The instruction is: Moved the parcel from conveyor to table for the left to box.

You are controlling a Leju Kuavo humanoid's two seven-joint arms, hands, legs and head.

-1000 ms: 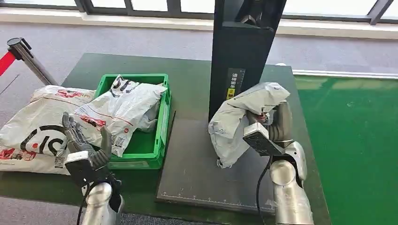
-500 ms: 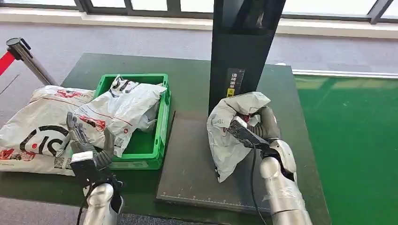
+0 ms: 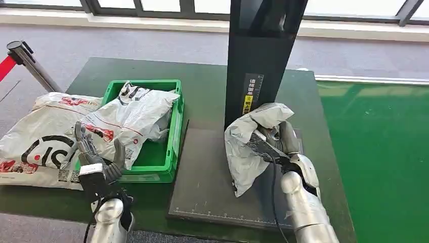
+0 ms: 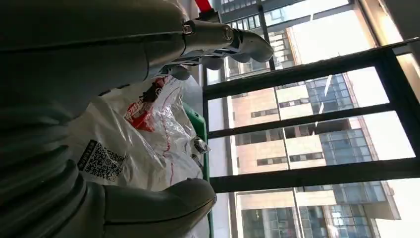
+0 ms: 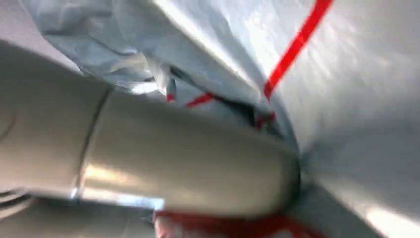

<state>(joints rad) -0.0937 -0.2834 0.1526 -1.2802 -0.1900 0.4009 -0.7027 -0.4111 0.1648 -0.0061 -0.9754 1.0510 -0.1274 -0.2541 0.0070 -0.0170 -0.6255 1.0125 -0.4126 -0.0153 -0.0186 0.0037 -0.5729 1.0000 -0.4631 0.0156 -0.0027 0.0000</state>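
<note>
A crumpled grey parcel (image 3: 246, 147) hangs over the dark mat (image 3: 202, 187) in front of the black column. My right hand (image 3: 275, 139) grips it from the right side; its thumb (image 5: 188, 163) presses into the grey film with red stripes (image 5: 297, 44). My left hand (image 3: 96, 159) is raised with fingers spread, holding nothing, at the near left corner of the green box (image 3: 174, 136). Against the window it appears again as my left hand (image 4: 148, 99), open. White parcels (image 3: 134, 119) fill the box, and one with a printed code (image 4: 101, 161) lies close to that hand.
A large white parcel (image 3: 35, 139) lies on the table left of the box. The black column (image 3: 260, 55) stands behind the grey parcel. A bright green conveyor surface (image 3: 384, 152) runs along the right. A barrier post (image 3: 30, 63) stands at far left.
My right hand has brought the grey parcel down and slightly left toward the mat, then nearly stopped. My left hand has barely moved and stays spread.
</note>
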